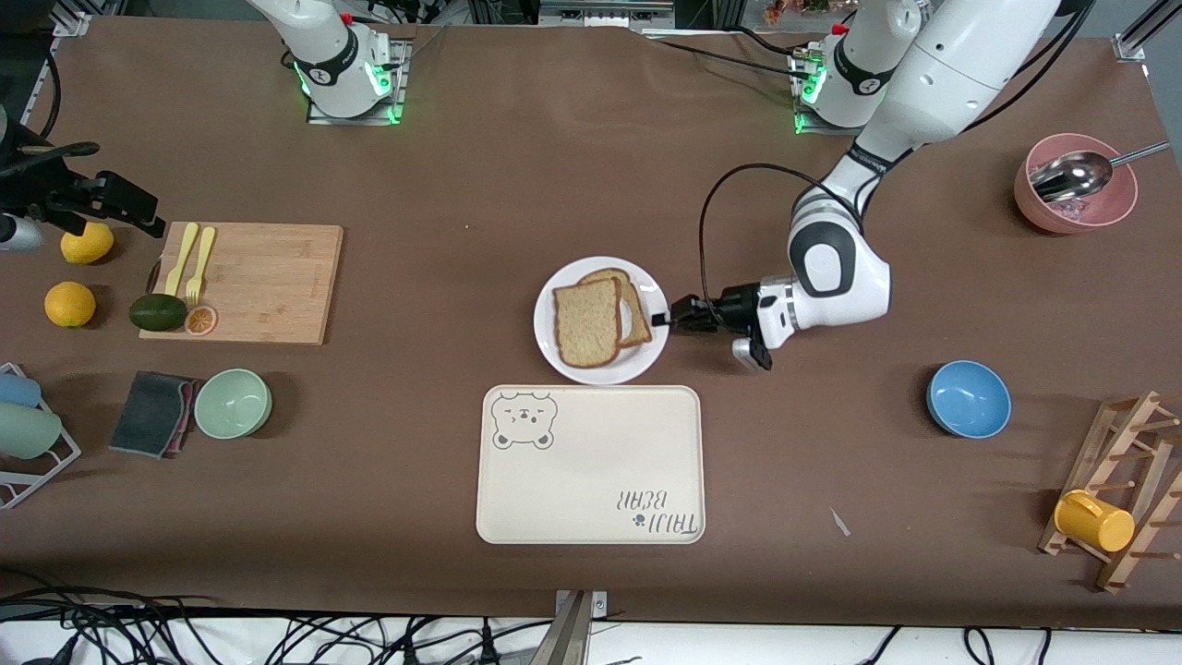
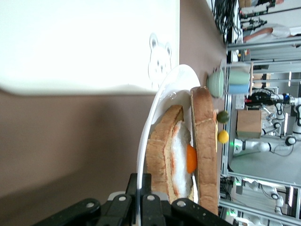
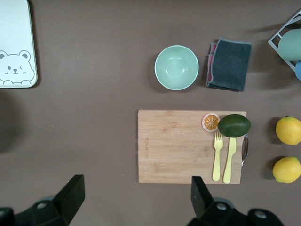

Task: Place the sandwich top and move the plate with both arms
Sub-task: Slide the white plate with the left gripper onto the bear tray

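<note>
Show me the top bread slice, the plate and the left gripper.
top slice (image 1: 586, 322), front view, middle of its face
plate (image 1: 551, 346), front view, bare rim nearest the tray
left gripper (image 1: 667, 317), front view, fingertips at the plate's edge

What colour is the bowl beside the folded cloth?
The bowl is pale mint green, clearest in the right wrist view.

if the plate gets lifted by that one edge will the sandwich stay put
Probably not for long. The left hand pinches only the rim of the plate, so it may tip. The sandwich top lies loose and offset over the egg slice, apt to slide on the smooth, likely slippery plate.
</note>
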